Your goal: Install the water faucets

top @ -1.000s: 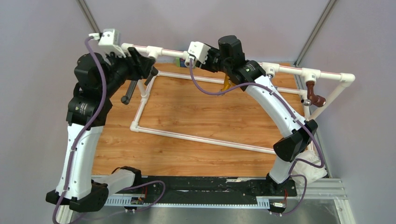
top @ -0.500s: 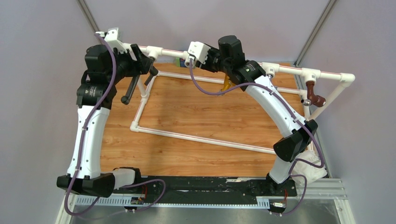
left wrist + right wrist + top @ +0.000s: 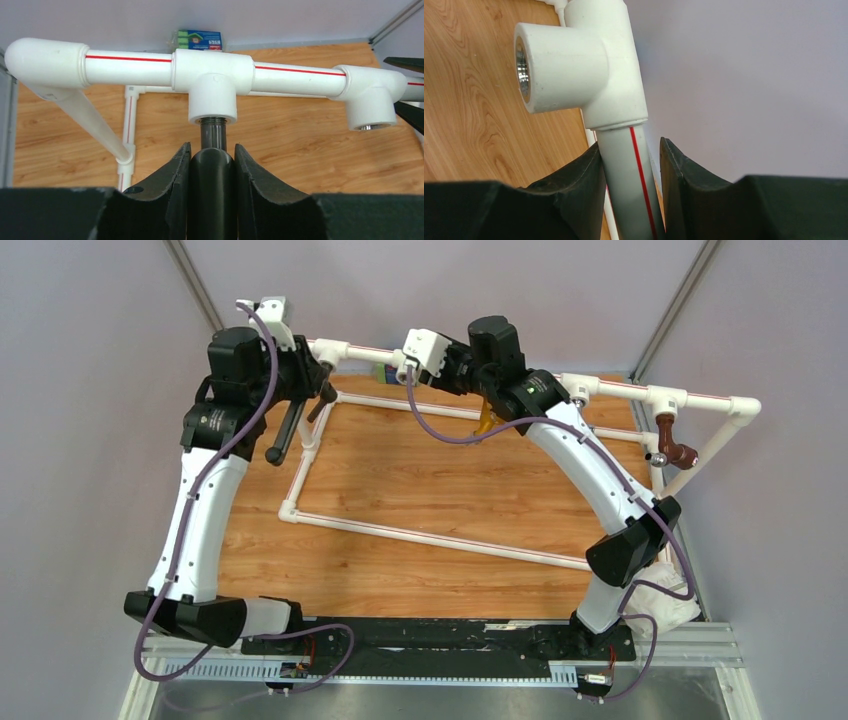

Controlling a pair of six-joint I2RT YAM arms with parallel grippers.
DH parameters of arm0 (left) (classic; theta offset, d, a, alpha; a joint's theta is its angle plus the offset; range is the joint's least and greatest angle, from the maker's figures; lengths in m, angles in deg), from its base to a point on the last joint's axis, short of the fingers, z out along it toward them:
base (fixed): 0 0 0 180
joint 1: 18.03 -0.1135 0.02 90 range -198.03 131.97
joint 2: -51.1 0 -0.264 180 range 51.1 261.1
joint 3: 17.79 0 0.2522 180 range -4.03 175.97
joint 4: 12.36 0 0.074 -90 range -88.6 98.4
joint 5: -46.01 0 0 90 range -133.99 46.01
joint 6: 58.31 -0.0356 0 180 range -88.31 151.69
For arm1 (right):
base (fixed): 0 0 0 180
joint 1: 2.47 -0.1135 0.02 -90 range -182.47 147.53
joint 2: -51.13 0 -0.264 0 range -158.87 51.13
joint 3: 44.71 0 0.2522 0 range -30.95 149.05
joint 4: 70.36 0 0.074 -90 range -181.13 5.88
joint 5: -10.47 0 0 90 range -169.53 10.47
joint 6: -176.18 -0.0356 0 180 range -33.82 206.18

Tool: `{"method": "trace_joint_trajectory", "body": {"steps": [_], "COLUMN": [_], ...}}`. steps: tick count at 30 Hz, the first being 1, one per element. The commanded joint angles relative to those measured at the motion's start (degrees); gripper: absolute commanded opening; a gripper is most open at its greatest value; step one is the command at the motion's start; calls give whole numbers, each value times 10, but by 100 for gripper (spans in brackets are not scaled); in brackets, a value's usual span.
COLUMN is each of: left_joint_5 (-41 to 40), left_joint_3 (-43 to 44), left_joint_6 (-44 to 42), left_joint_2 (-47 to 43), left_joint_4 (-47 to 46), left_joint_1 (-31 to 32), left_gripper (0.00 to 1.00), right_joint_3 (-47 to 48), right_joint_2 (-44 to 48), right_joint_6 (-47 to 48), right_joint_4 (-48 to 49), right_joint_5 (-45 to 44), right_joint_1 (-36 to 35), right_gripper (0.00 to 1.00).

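The faucet (image 3: pixel 212 200) is cut off at the left wrist view's bottom edge.

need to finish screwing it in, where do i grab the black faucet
Grip the faucet on its smooth round body just below the exposed threads, from the near side, a finger each side, where the left gripper is. It sits straight in the tee, keeping twists on axis.
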Motion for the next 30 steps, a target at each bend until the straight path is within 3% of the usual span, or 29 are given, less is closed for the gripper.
{"method": "trace_joint_trajectory", "body": {"steps": [1,6,7,14,23,27,30], "left_joint_5": [-23,-31,-25,25,-54,-94,-79], "left_joint_3": [45,60,61,26,12,29,41], "left_joint_6": [-66,-100,-98,-43,-6,6,17], "left_joint_2": [9,19,20,18,-12,-43,-55], "left_joint_4": [23,41,41,9,-4,-20,-16], "left_joint_1": [67,114,123,139,139,136,110], "left_gripper": [18,53,55,57,57,64,68], "right_joint_3": [-15,-15,-15,-14,-18,-22,-21], "right_joint_2": [-16,-16,-16,-16,-15,-13,-12], "right_joint_6": [-75,-75,-75,-76,-75,-73,-73], "right_joint_4": [16,16,16,16,16,17,18], "right_joint_5": [52,52,52,52,51,50,50], "right_joint_1": [-20,-20,-20,-21,-21,-21,-21], "right_gripper": [8,7,7,8,8,8,8]}}
